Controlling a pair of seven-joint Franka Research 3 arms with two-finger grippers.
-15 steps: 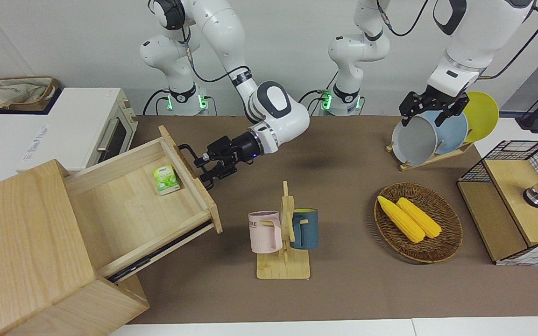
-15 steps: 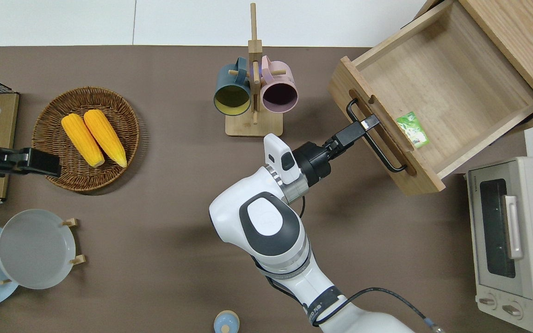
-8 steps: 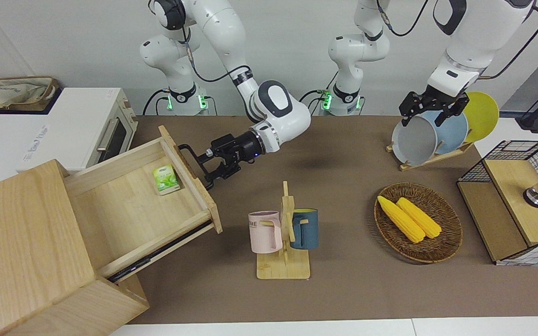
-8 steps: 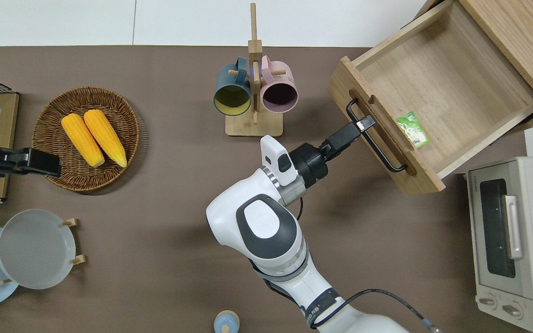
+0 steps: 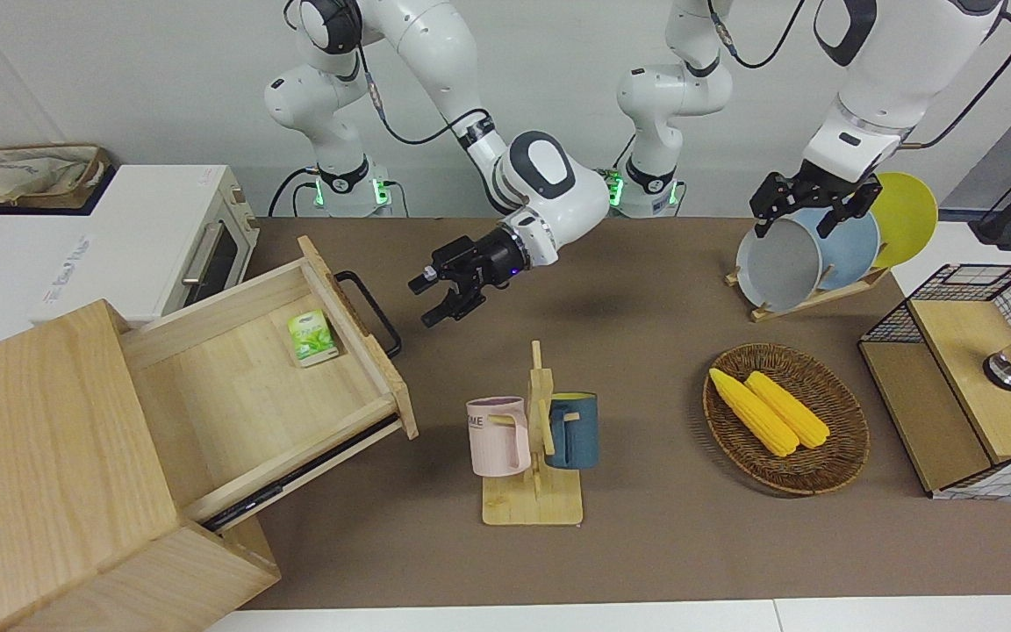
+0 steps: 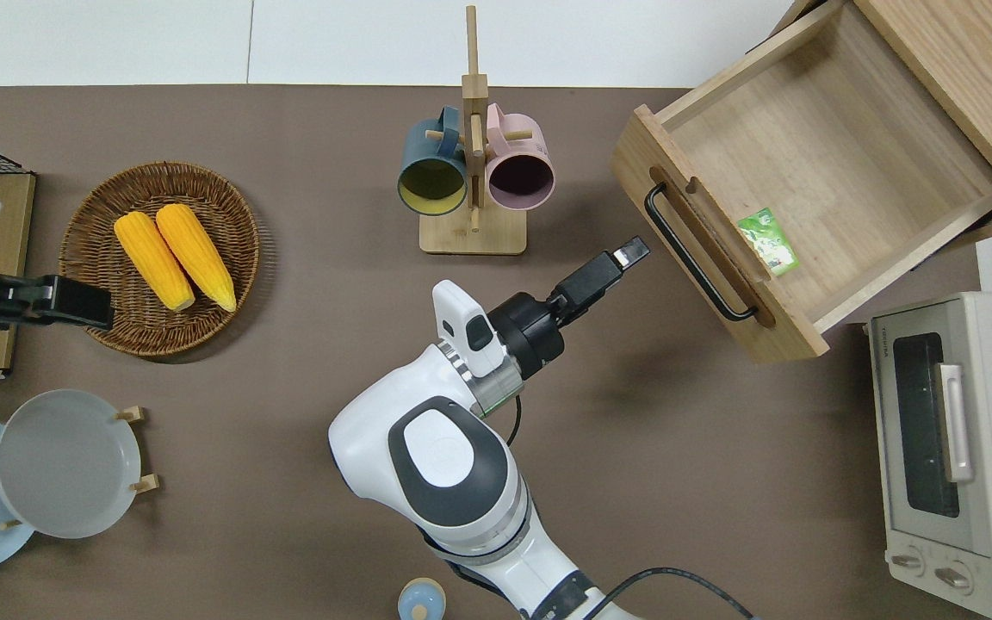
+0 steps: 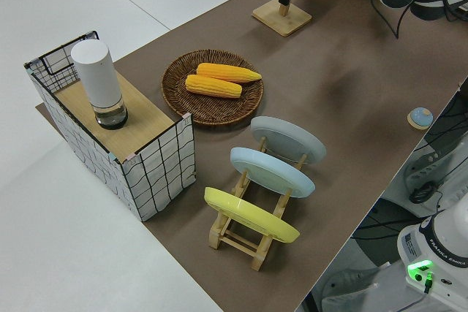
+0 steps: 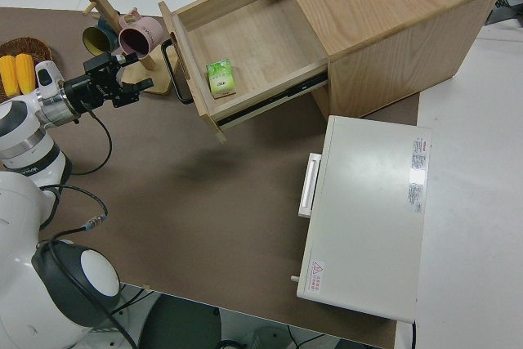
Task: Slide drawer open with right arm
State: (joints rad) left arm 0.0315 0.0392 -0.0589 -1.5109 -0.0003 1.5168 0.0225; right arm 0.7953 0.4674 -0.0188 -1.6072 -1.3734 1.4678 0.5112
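The drawer point(image 5: 242, 395) of the big pale wooden box point(image 5: 40, 456) stands pulled out, and its inside shows in the overhead view point(image 6: 840, 146) and the right side view point(image 8: 245, 38). Its black bar handle point(image 5: 371, 312) point(image 6: 696, 258) point(image 8: 175, 71) is free. A small green packet point(image 5: 311, 337) point(image 6: 767, 242) lies in the drawer near its front panel. My right gripper point(image 5: 427, 301) point(image 6: 630, 251) point(image 8: 137, 72) is open and empty, clear of the handle, over bare table between the drawer front and the mug rack. The left arm is parked, its gripper point(image 5: 793, 224) open.
A wooden mug rack point(image 5: 534, 456) point(image 6: 472, 172) with a pink and a blue mug stands near the drawer front. The white toaster oven point(image 5: 146, 237) point(image 6: 952, 508) sits beside the box. A wicker basket point(image 5: 839, 456) of corn, a plate rack point(image 5: 808, 294) and a wire-mesh box point(image 5: 971, 386) lie toward the left arm's end.
My right gripper has let go of the drawer handle and drawn back from it toward the middle of the table. The drawer has stayed open where it was.
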